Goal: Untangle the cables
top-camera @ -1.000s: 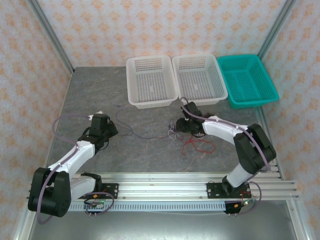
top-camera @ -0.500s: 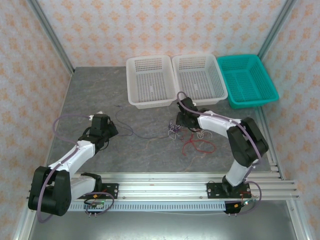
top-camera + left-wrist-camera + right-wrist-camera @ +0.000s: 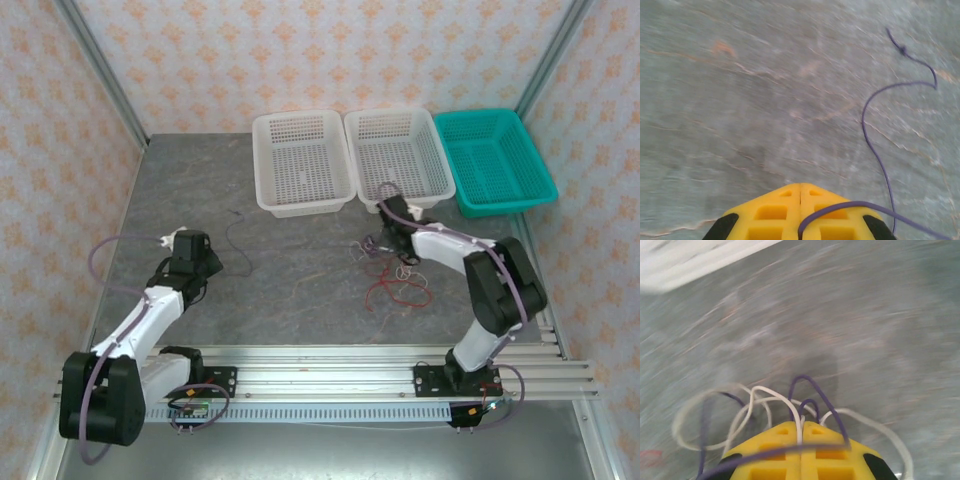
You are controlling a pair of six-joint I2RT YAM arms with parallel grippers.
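The cables lie in a small knot (image 3: 372, 252) of white and dark purple wire at mid-table, and a red cable (image 3: 396, 292) sprawls loose just in front of it. My right gripper (image 3: 380, 244) is down on the knot. In the right wrist view its yellow fingers (image 3: 801, 424) are shut, a white cable (image 3: 799, 426) is pinched in the seam and purple loops (image 3: 812, 390) are draped over the tips. My left gripper (image 3: 208, 262) sits far to the left, shut (image 3: 800, 186) on the purple cable (image 3: 867, 130). That cable's free end curls away across the table (image 3: 230, 232).
Two white baskets (image 3: 303, 116) (image 3: 390, 113) and a teal basket (image 3: 480, 114) stand along the back. Patterned walls close the table on three sides, and an aluminium rail (image 3: 330, 362) with the arm bases runs along the near edge.
My right gripper has shut on the knot and shifted right. My left arm has drawn back to the left with the purple cable, which no longer stretches across to the knot.
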